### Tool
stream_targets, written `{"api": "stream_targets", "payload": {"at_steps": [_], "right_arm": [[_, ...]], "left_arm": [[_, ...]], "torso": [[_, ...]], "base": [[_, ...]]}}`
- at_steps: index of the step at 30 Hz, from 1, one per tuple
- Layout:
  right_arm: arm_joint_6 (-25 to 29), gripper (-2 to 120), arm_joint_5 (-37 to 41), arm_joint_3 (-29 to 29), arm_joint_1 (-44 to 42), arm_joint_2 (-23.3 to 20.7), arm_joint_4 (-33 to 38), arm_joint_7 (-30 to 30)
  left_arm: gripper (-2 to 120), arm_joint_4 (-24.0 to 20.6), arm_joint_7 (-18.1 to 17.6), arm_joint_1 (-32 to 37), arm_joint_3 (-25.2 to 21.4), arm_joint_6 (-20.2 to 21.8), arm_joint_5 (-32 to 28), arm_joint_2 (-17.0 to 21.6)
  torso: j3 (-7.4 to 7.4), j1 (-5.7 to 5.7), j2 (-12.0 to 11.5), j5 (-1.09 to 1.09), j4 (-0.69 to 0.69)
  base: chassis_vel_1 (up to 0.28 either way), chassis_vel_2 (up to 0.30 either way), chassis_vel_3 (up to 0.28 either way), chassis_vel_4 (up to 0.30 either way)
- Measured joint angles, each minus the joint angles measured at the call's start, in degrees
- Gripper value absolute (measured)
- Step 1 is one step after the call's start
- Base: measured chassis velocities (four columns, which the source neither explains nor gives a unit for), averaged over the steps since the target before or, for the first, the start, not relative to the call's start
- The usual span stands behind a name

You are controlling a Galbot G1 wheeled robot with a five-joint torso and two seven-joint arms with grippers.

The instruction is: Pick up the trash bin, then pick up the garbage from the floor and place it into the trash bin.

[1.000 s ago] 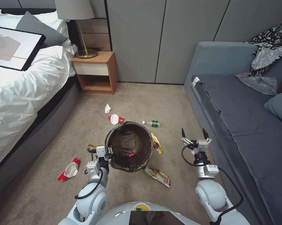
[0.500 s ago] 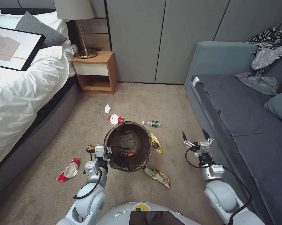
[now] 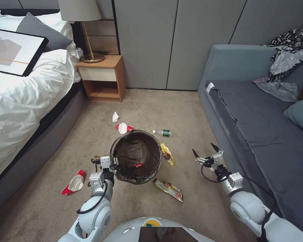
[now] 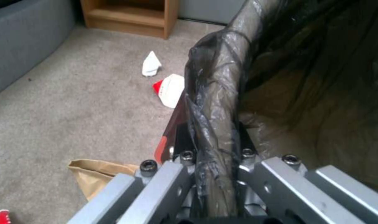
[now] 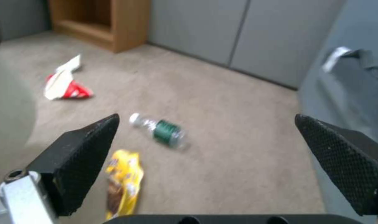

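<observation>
Head view: the left gripper (image 3: pixel 113 164) stays clamped on the near-left rim of the bin (image 3: pixel 137 156), which hangs clear of the carpet (image 3: pixel 188 114) and has drifted a shade to the left over the past second. The right gripper (image 3: pixel 205 153), jaws wide apart and empty, has come down a little and turned inward, its tips now aimed at the litter by the bin. That reads as the start of another pick: the bin is secured, with one red scrap already inside. Still on the floor are the bottle (image 3: pixel 163 132), a yellow wrapper (image 3: pixel 167 154), a second wrapper (image 3: pixel 168 189), a red-and-white packet (image 3: pixel 124 127), another packet (image 3: pixel 74 183), a white scrap (image 3: pixel 115 116) and a paper bag (image 3: pixel 101 156).

Left wrist view: both jaws pinch the liner-wrapped rim (image 4: pixel 216 124), with the brown bag (image 4: pixel 100 174) on the carpet just beyond.

Right wrist view: between the spread fingers (image 5: pixel 83 155) lie the bottle (image 5: pixel 160 130) and the yellow wrapper (image 5: pixel 122 183). The bottle's label is plain green. No brand or lettering can be read on it, or on any wrapper.
</observation>
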Motion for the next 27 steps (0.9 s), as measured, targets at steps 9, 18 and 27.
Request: {"api": "stream_targets", "payload": {"at_steps": [9, 18, 27], "right_arm": [[-3.38, 100, 7.06, -7.09, 3.87, -8.71, -0.81, -5.77], [-4.58, 100, 8.98, -15.76, 8.84, -12.22, -2.93, -10.36], [-4.25, 100, 10.83, -28.24, 17.89, -13.17, -7.24, -14.72]], "left_arm": [[2, -0.17, 0.0, -0.15, -0.4, -0.02, -0.3, 0.04], [2, -0.06, -0.07, -0.37, -0.71, -0.02, -0.42, -0.31], [2, 0.11, -0.08, -0.52, -1.04, -0.02, -0.41, -1.07]], "torso": [[0.0, 0.0, 0.0, -0.01, 0.0], [0.0, 0.0, 0.0, -0.01, 0.0], [0.0, 0.0, 0.0, -0.01, 0.0]], "base": [[0.0, 0.0, 0.0, 0.0], [0.0, 0.0, 0.0, 0.0], [0.0, 0.0, 0.0, 0.0]]}}
